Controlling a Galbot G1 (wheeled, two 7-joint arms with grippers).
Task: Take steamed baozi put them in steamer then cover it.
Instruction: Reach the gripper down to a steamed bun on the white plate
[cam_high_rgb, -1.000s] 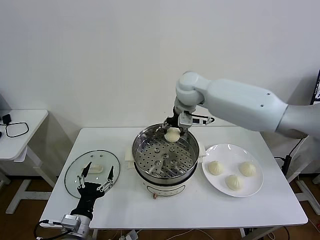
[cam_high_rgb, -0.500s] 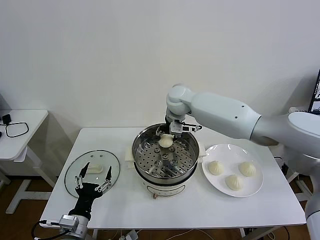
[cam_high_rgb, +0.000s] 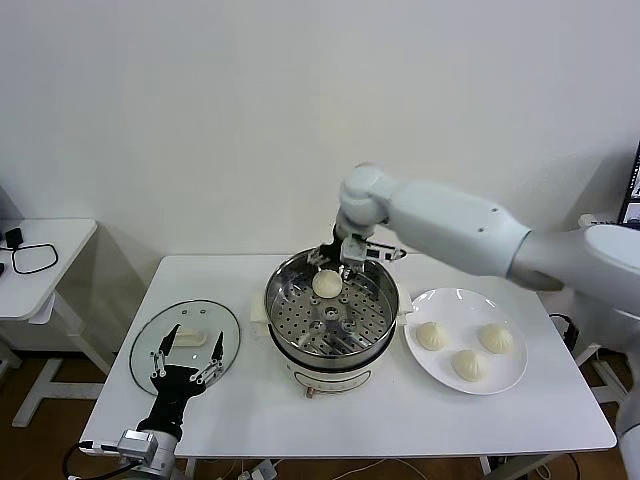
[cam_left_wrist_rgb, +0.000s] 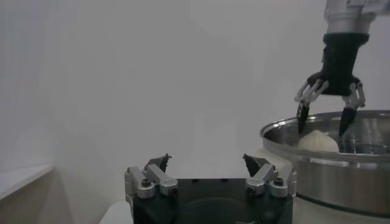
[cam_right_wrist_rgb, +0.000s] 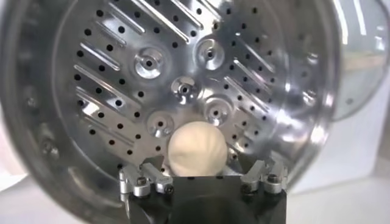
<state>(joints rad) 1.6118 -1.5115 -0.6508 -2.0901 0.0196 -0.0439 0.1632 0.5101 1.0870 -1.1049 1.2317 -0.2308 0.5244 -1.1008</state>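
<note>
— Stainless steel all round that bun now?
— Yes. The right gripper (cam_high_rgb: 338, 262) has spread its fingers and let go; a second ago it carried the baozi (cam_high_rgb: 327, 284), which now sits on the perforated floor of the steamer (cam_high_rgb: 372, 325).
— Remaining?
— Three pleated, round buns (cam_high_rgb: 465, 347) on the glossy white plate (cam_high_rgb: 512, 380). The left gripper (cam_high_rgb: 190, 358) idles, fingers apart, over the glass lid (cam_high_rgb: 148, 340).

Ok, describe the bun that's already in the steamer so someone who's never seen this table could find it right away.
Start at the steamer, the shiny steel pot mid-table on a white base. On the far side of its perforated tray lies one cream-white baozi, directly under the open right gripper. The other three buns lie on the white plate to the pot's right; this is the only one in the pot.
</note>
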